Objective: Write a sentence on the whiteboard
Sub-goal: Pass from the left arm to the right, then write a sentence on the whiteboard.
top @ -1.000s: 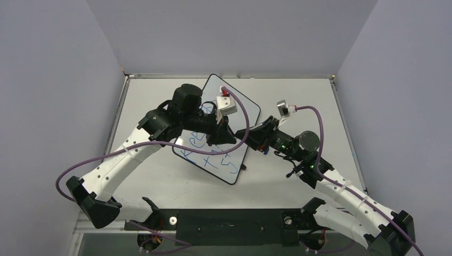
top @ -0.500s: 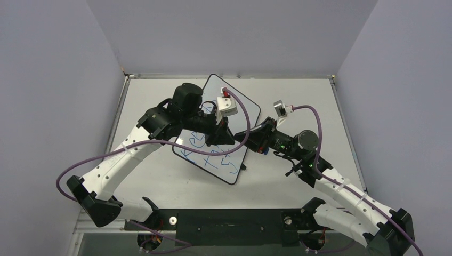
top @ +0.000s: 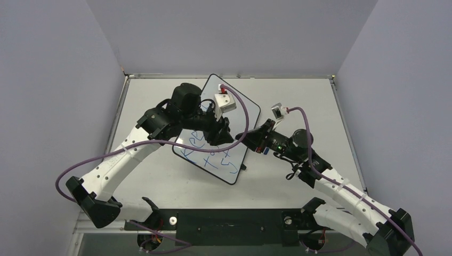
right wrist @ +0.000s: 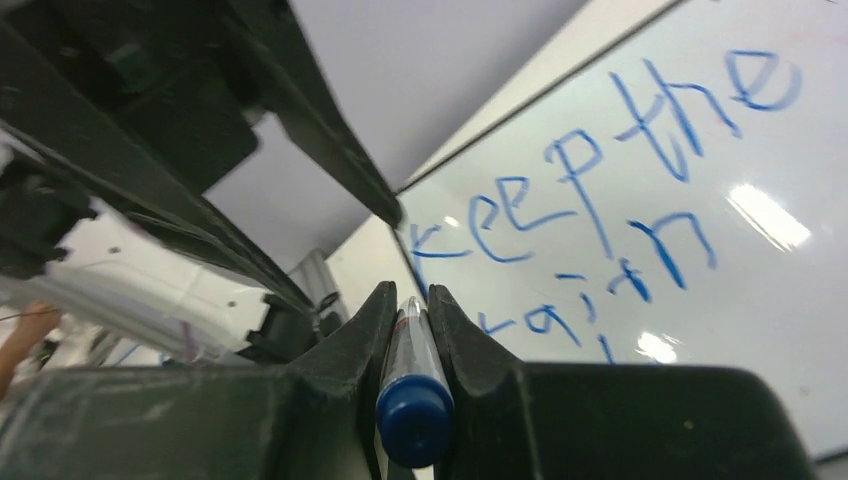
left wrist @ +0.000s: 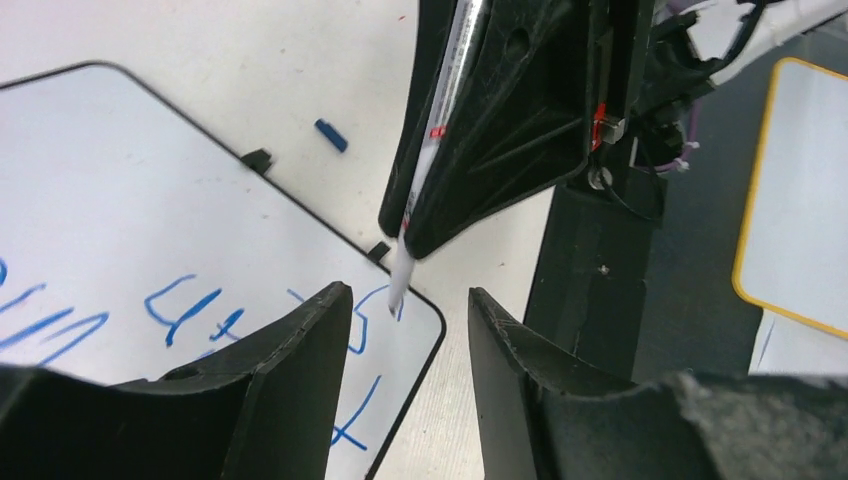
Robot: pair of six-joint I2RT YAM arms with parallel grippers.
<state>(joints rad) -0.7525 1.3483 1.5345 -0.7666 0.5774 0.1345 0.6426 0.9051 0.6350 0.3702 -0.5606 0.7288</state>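
Two arms: meet at the right edge of the whiteboard (top: 214,84), which lies slanted under the left one.
Sentence (right wrist: 580,190): blue, "keep the" plus a second line and an unfinished third line.
Left gripper (left wrist: 405,300): jaws have just parted, nothing held.
Right gripper (right wrist: 408,295): has tightened, clamped on the marker (right wrist: 413,410).
Meaning: handover looks complete; writing can probably resume from the right.

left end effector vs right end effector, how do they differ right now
The left end effector has its jaws apart with nothing gripped; the right end effector has its jaws closed on the marker. The left one sits over the whiteboard; the right one reaches in from the board's right side, marker tip near a corner. Both are black, two-fingered and face each other.
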